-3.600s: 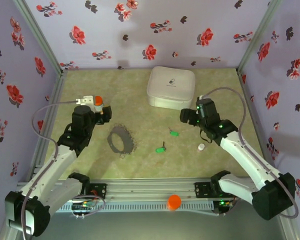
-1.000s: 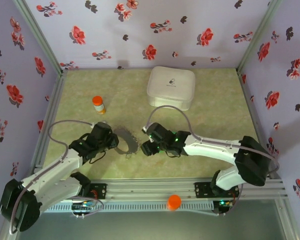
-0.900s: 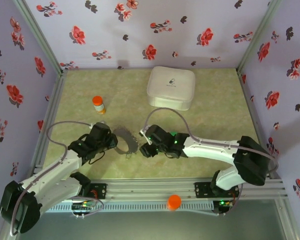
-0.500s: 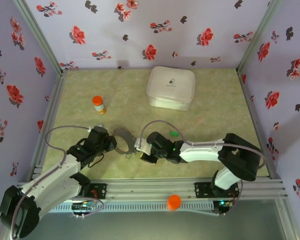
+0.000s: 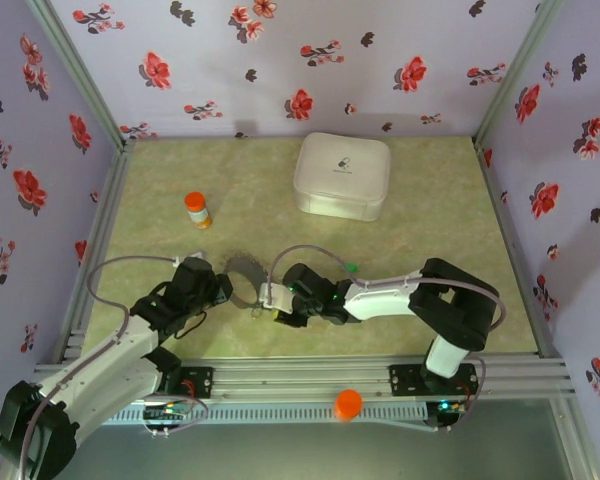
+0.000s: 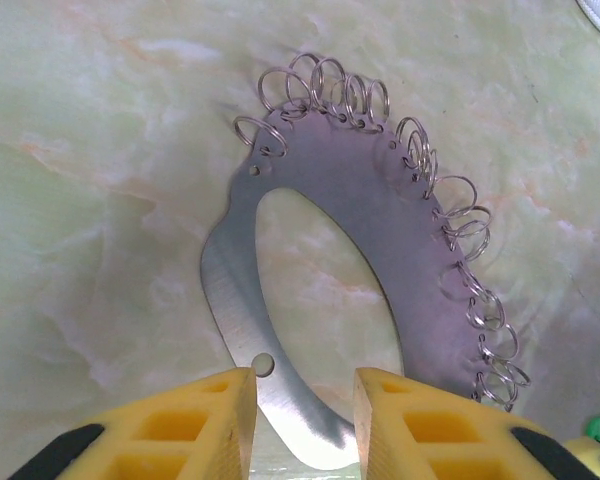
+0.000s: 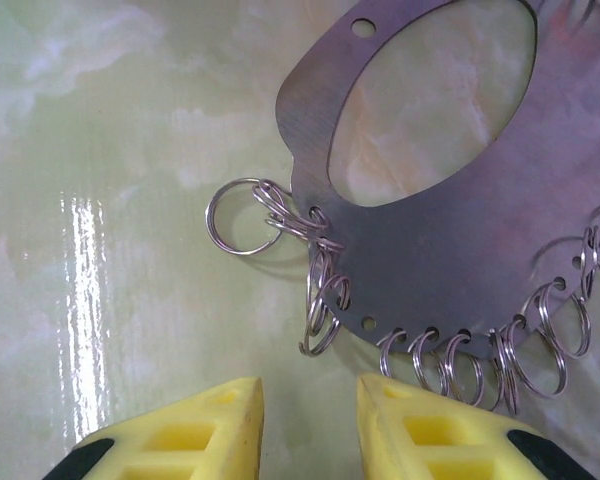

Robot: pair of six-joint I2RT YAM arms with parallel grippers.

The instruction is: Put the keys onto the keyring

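The white rounded plastic box (image 5: 342, 175) sits well behind the flat dark-grey oval metal keyring (image 6: 380, 230) fringed with wire loops. The left gripper (image 6: 305, 385) hovers above the keyring's near end, part open and empty. The right gripper (image 7: 310, 395), fingers parted and empty, faces the fringe. An orange-capped bottle (image 5: 197, 209) stands behind-left of the keyring, and a tiny green-headed key (image 5: 349, 267) lies right of it.

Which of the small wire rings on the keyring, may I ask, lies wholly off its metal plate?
The leftmost ring in the right wrist view, a full circle on the table; the others overlap the edge of the keyring.
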